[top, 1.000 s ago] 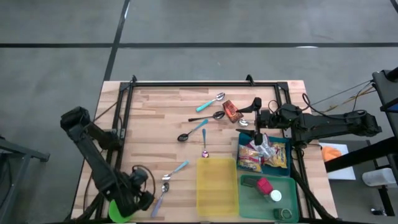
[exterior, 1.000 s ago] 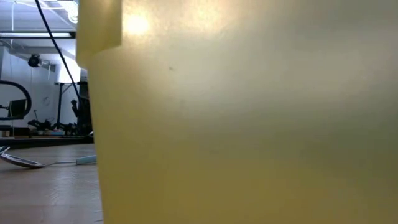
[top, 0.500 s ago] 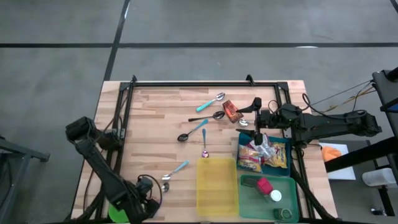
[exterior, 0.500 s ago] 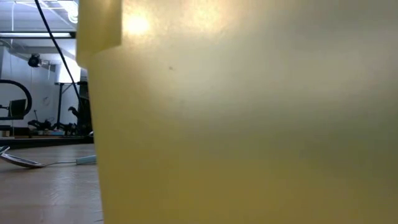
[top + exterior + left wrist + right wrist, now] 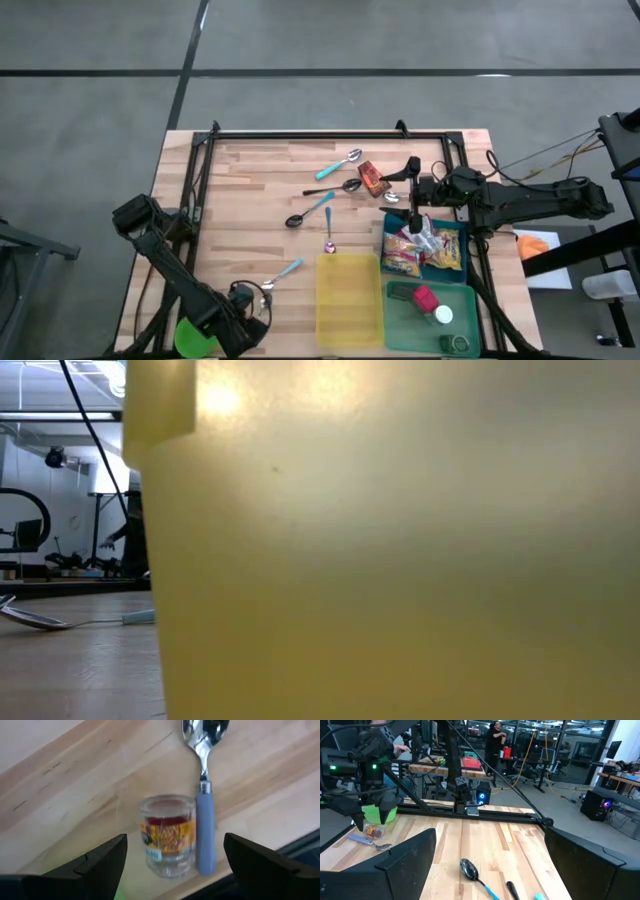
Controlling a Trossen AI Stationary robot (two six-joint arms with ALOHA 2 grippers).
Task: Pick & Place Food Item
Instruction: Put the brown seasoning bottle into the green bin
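Left wrist view puts my left gripper (image 5: 172,857) directly above a small clear glass jar with a red-and-yellow label (image 5: 167,835), fingers spread wide to either side and not touching it. The jar stands on the pale wooden table (image 5: 75,780), just beside a blue-handled metal spoon (image 5: 204,800). From the high view, that gripper (image 5: 243,310) sits near the table's front-left corner, next to a green cup (image 5: 197,338). My right gripper (image 5: 413,190) waits, jaws open, over the far right side, near a blue bin of snack packets (image 5: 425,247).
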